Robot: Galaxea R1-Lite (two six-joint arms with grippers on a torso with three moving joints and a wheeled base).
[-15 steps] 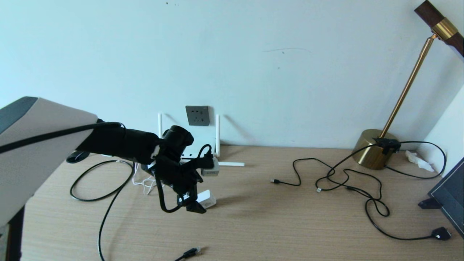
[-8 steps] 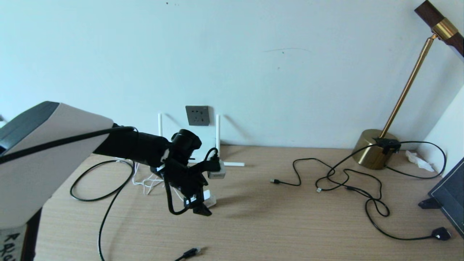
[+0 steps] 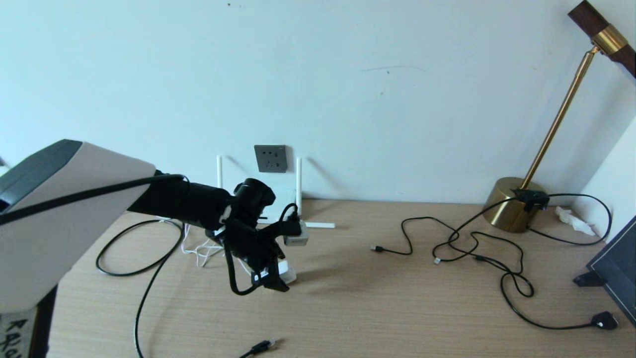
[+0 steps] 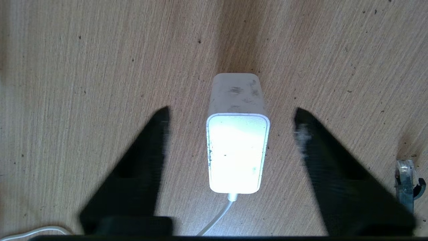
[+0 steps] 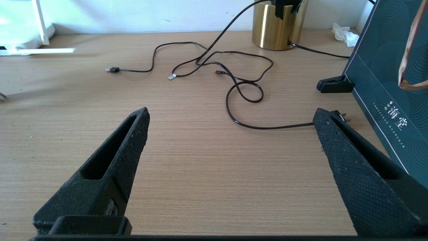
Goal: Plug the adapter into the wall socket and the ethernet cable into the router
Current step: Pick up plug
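Left gripper (image 4: 230,130) was over the wooden desk (image 3: 377,308), pointed down, fingers (image 4: 140,160) spread either side of the adapter (image 4: 238,147) with a clear gap on both sides, touching nothing, holding nothing. Adapter lay flat on the desk between them, its thin white cord (image 4: 217,217) running back toward the wrist. In head view the adapter (image 3: 284,271) showed just under the left gripper (image 3: 271,278), in front of the router (image 3: 298,199). Router sat against the wall under the wall socket (image 3: 271,158), which had nothing plugged in. Ethernet cable (image 3: 261,345) plug end lay near the desk's front edge, apart from the gripper.

Right gripper (image 5: 230,113) hung wide open above bare desk, holding nothing.

Writing: dark green box (image 5: 391,93) at the right had white Chinese characters, "海堂" readable; smaller print too small to tell.
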